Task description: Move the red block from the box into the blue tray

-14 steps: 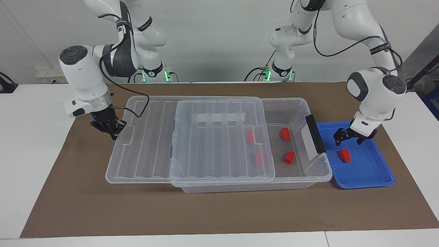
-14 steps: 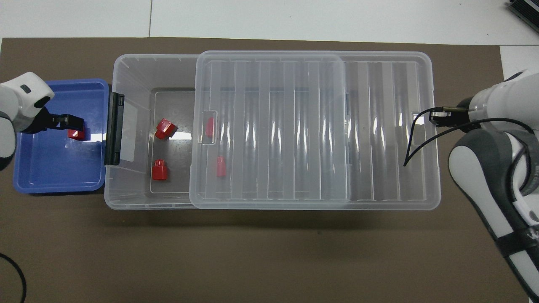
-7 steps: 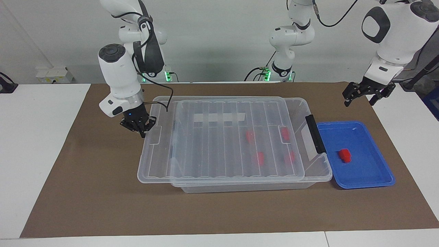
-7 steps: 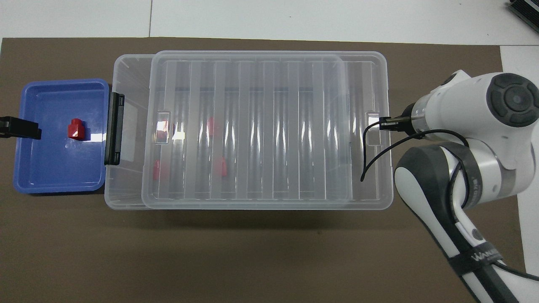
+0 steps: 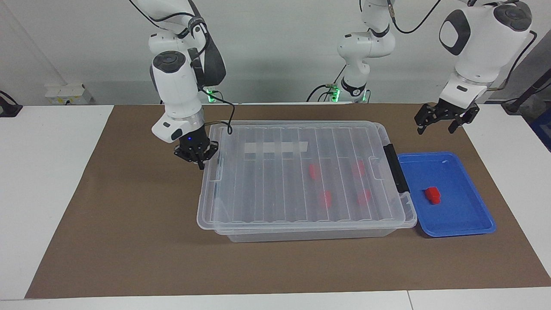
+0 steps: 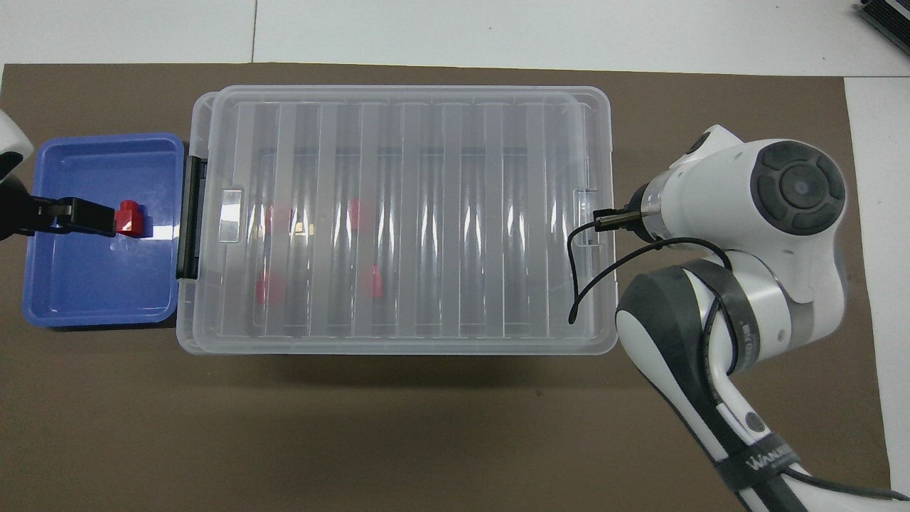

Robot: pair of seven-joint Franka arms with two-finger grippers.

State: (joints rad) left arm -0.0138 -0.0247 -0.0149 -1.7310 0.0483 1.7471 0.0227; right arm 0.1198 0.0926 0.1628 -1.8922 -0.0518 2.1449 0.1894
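Four red blocks [image 5: 326,199] blur under the box [image 5: 310,232] lid [image 5: 297,172]; right gripper [image 5: 200,162] pinched, left gripper [image 5: 436,126] spread.

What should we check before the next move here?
1. Red block in the blue tray: ok, it lies on the tray floor.
2. Left hand clear of the block: ok, raised, open and empty.
3. Lid over the box: ok, it covers almost the whole box.
4. Lid clipped down under the black handle: cannot tell.
5. Right hand off the lid: not ok, shut at the lid's tab at its own end; whether it grips it, cannot tell.
6. Other red blocks in the box: ok, four show through the lid.
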